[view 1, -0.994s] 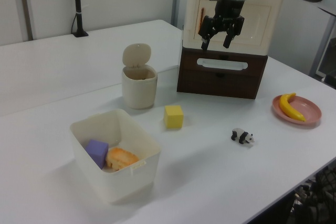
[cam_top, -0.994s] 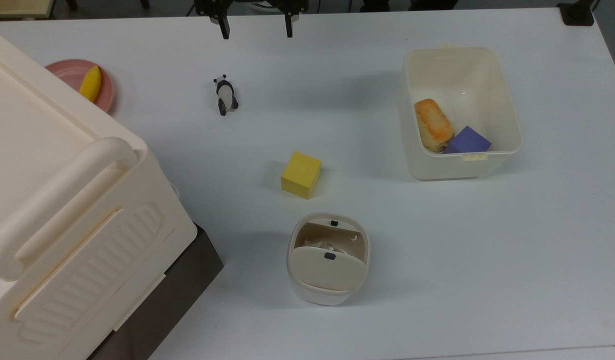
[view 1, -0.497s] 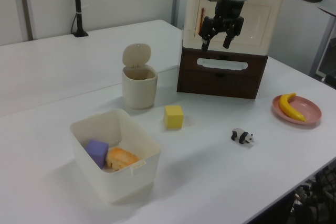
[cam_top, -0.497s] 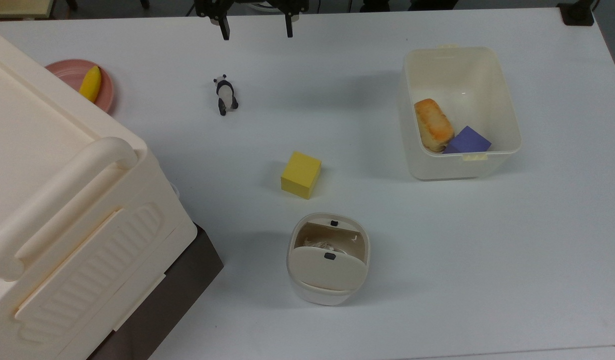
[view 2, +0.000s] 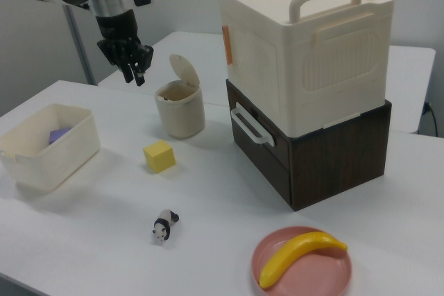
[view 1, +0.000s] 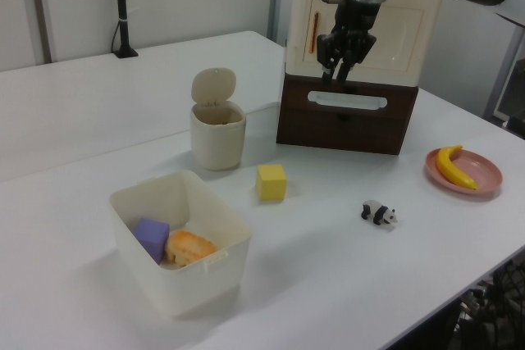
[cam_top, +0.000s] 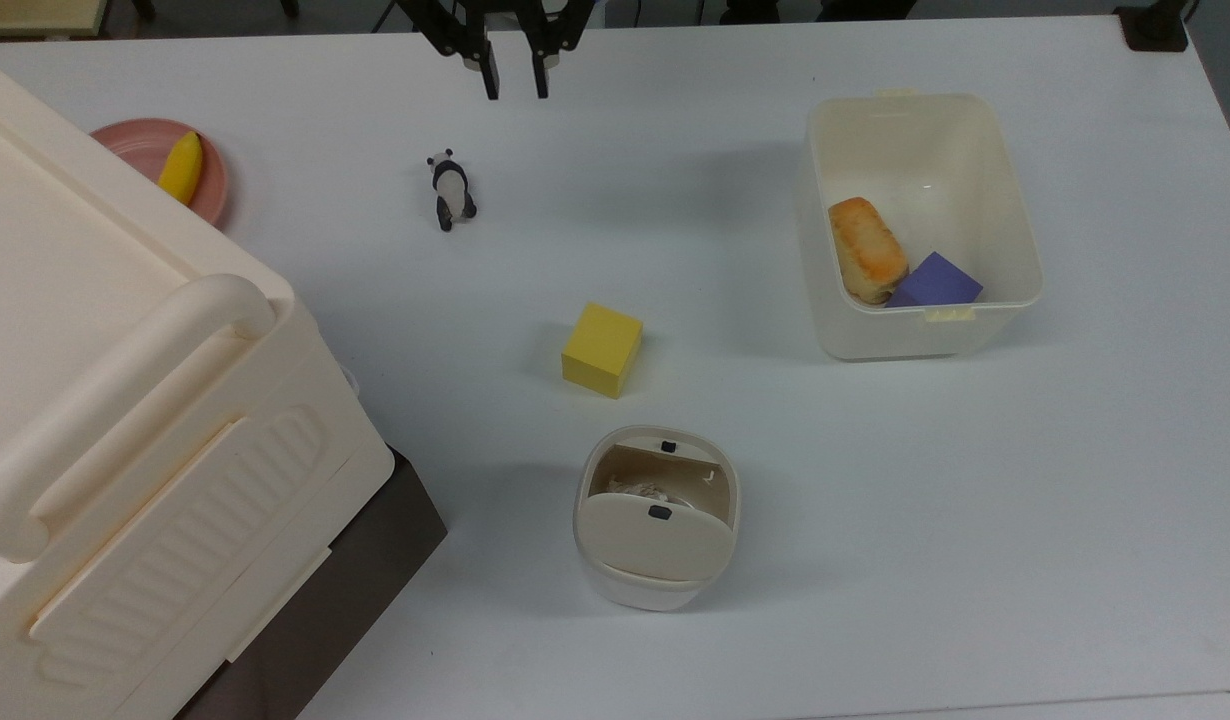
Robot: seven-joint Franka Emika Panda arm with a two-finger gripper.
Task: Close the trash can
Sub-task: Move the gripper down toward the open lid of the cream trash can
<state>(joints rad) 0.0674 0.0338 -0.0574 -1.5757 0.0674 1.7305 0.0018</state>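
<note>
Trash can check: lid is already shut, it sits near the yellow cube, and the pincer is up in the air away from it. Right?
Not quite. The trash can is open: the left view shows its lid standing upright above the rim. The rest holds: it sits near the yellow cube, and the pincer is up in the air away from it.

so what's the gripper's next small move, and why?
Probably travel toward the trash can and come in above its lid. The lid stands upright on its hinge, the can is open, and the gripper, nearly shut and empty, hangs far off, past the panda.
</note>
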